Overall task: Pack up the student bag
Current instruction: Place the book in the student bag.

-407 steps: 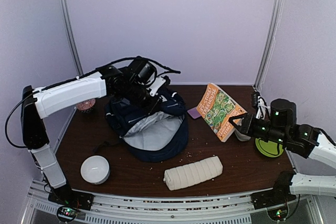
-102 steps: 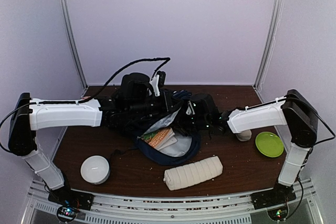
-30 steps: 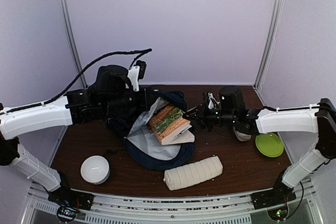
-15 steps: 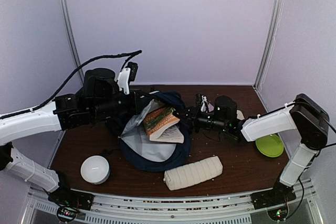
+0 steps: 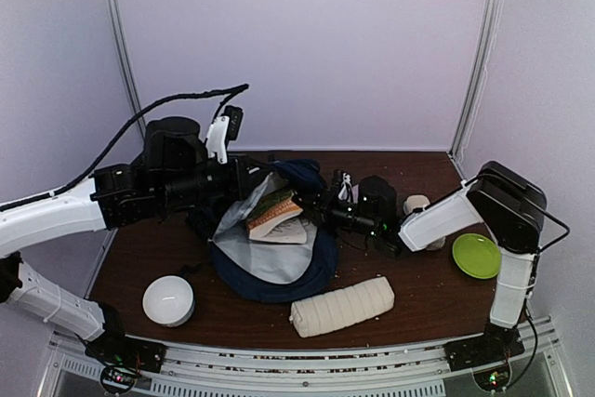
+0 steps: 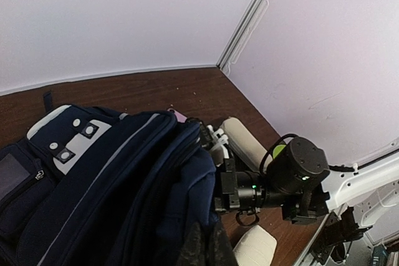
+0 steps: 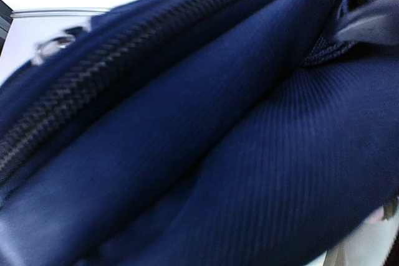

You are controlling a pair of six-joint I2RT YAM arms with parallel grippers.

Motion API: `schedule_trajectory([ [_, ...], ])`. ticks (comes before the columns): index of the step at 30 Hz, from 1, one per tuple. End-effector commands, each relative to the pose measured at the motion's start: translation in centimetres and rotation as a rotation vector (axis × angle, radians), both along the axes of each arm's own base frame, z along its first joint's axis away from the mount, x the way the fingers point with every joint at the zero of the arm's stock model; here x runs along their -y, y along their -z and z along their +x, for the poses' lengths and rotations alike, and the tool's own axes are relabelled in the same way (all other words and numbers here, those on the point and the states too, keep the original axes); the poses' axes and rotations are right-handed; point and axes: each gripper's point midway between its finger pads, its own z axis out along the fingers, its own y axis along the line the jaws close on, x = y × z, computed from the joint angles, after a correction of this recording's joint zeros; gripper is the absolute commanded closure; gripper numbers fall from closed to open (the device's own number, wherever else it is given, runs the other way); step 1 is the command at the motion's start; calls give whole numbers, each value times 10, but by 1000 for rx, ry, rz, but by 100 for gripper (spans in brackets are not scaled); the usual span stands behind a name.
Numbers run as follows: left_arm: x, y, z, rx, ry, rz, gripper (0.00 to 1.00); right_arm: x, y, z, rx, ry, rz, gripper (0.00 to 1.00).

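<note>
The student bag [image 5: 279,262], navy with light grey lining, lies open in the middle of the table. It fills the left of the left wrist view [image 6: 112,172] and the whole right wrist view [image 7: 218,141]. A colourful book [image 5: 276,214] sits tilted in its opening. My left gripper [image 5: 249,178] is at the bag's upper rim and holds the fabric up. My right gripper [image 5: 326,212] is at the bag's opening, holding the book by its right edge; its fingers are hidden by navy fabric, and its body shows in the left wrist view [image 6: 249,190].
A white ribbed cylindrical pouch [image 5: 342,305] lies in front of the bag and shows in the left wrist view [image 6: 257,250]. A white round container [image 5: 168,299] stands front left. A green plate [image 5: 477,255] and a small white object [image 5: 416,204] are at the right.
My right gripper has moved left with the book, pushing it further into the bag. The book has sunk lower and tilted into the opening. The left gripper has stayed at the rim.
</note>
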Motion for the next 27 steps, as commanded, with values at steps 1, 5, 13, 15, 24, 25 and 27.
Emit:
schedule_trajectory([
  [1,9,-100,-8,158,58,-283,100,-16,-22,14,69,28,61,100],
  [5,14,-102,-8,155,76,-304,100,-31,-8,21,44,23,35,100],
  [13,29,-101,-7,146,116,-323,100,-73,27,14,-26,-59,-18,100],
  [15,33,-98,-5,143,123,-320,100,-83,28,9,-36,-93,-8,100],
  [24,39,-84,-3,132,133,-310,100,-116,49,-7,-100,-221,-95,100],
  [25,39,-83,-3,132,131,-310,100,-117,53,-9,-112,-230,-116,100],
  [27,37,-79,-3,131,125,-306,100,-115,58,-11,-129,-244,-147,100],
])
